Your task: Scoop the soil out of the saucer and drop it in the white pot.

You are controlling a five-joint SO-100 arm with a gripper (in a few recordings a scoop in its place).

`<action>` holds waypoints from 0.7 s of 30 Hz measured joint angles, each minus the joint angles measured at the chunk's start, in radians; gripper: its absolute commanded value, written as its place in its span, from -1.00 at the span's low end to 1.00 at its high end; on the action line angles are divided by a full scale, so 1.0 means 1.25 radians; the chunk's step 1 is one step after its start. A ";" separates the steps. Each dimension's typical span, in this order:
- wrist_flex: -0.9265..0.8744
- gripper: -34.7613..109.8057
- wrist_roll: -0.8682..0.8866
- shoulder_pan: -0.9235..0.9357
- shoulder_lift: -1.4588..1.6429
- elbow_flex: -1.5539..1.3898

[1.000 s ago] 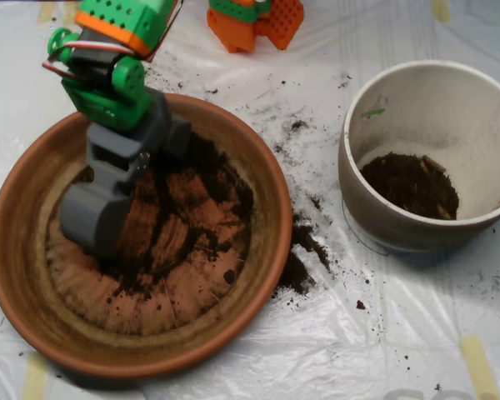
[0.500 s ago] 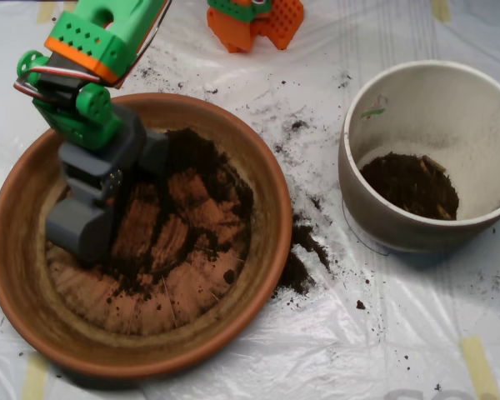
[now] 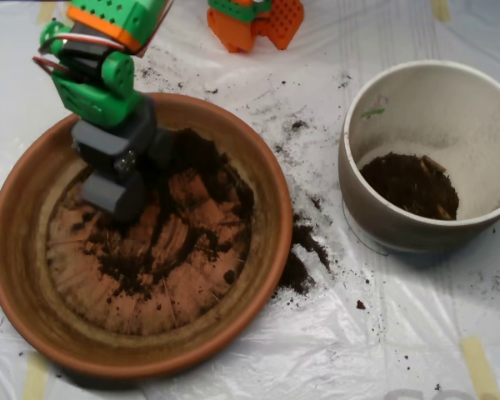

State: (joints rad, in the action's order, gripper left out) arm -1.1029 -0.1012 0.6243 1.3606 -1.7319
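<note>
While my claw [image 3: 112, 187] sits over the saucer's [image 3: 33, 275] far-left floor, it is partly open and closing; soil [image 3: 192, 200] streaks the saucer, more fills the white pot [image 3: 375, 208] at right.

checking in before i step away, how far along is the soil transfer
Partly done: a layer of soil lies in the white pot. In hand: the pincer is down in the saucer. Left: thin soil across the saucer's base, plus spilled soil on the plastic sheet.
</note>
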 measured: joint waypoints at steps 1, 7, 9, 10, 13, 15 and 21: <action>0.001 -0.35 0.000 -0.006 0.013 -0.020; 0.016 -0.46 0.006 -0.038 0.101 -0.136; 0.015 -0.52 0.004 -0.053 0.119 -0.164; 0.015 -0.52 0.006 -0.059 0.120 -0.173; 0.011 -0.52 0.007 -0.076 0.128 -0.178; -0.002 -0.53 0.010 -0.093 0.130 -0.179; -0.076 -0.53 0.061 -0.153 0.142 -0.126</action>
State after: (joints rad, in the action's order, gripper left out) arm -1.1980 -0.0245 0.4326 1.5386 -1.8899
